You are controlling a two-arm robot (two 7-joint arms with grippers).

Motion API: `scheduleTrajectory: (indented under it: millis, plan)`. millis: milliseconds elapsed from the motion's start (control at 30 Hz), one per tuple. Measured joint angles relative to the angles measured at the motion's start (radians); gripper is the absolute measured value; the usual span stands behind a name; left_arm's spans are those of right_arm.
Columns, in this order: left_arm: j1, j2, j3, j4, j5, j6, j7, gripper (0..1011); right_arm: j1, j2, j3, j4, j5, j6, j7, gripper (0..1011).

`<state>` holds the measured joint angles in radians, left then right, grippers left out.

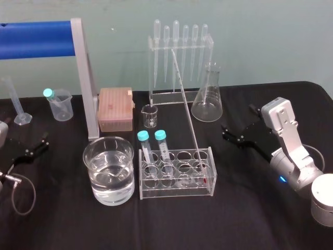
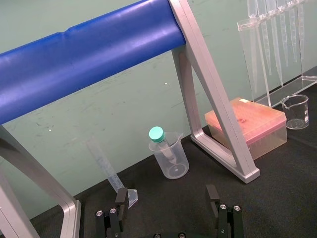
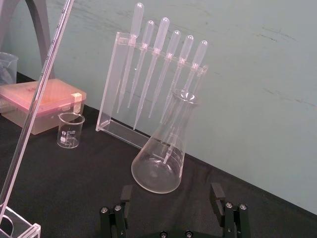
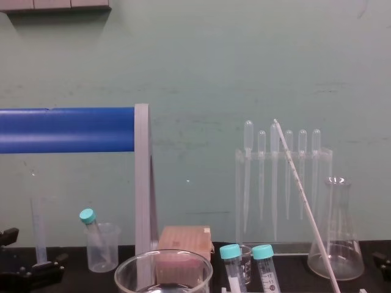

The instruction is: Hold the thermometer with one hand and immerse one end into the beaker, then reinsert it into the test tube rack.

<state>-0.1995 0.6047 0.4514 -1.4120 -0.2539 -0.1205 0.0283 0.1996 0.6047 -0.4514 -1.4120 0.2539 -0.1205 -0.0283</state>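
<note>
Nearest, at the front of the black surface, the beaker stands part-filled with clear liquid, just beside the left end of the test tube rack. From the rack's right end the thermometer leans up and leftward toward the pipette stand (its red tip sits low in the rack). Bare cloth lies open right of the rack, up to the right pincer, which hovers with fingers apart, short of the thermometer and in front of the conical flask. The left pincer rests near the surface's left edge, fingers likewise apart, well apart from the beaker.
</note>
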Motion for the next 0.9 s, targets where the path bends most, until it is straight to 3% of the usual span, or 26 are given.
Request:
scheduleTrajectory:
  millis: [900]
  plan:
    - [0.0,0.0,0.0,0.0,0.0,0.0,0.0,1008,0.0,0.0,0.0,0.0,0.0,0.0,0.0,1003]
